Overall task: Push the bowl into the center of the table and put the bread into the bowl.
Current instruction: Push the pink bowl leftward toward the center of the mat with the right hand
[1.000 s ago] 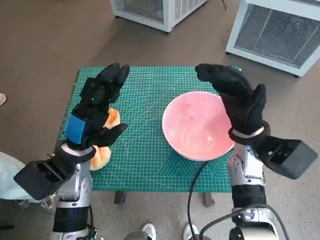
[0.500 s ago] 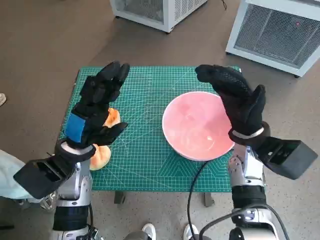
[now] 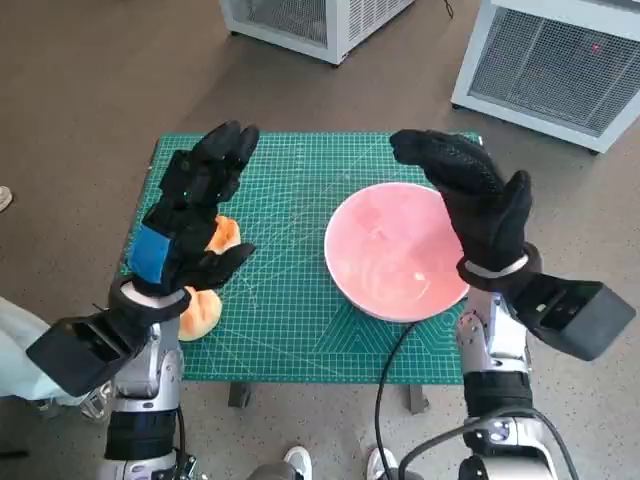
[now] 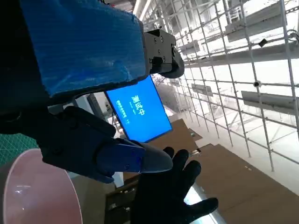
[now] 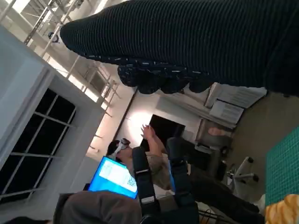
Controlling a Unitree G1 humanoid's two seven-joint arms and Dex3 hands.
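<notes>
Table (image 3: 300, 330), green cutting mat on top.

Bowl (image 3: 395, 250): pink, nothing in it, lying toward 3 o'clock of the mat's centre, its rim close to the near-right edge. Judged not yet centred.

Bread (image 3: 205, 290): orange-brown pieces at about 9 o'clock, near the left edge, well apart from the bowl and partly hidden under the left hand. Not yet moved into the bowl.

Left hand (image 3: 195, 205): raised above the bread, fingers spread, holding nothing.

Right hand (image 3: 470, 195): raised above the bowl's 2 o'clock rim, fingers apart and arched, holding nothing; it does not touch the rim.

Progress: neither step looks complete. Remaining, by judgement: nudge the bowl toward 9 o'clock to the centre, then pick up the bread and put it in.

Surroundings: two white mesh-fronted units (image 3: 545, 60) on the floor at 12 o'clock.
</notes>
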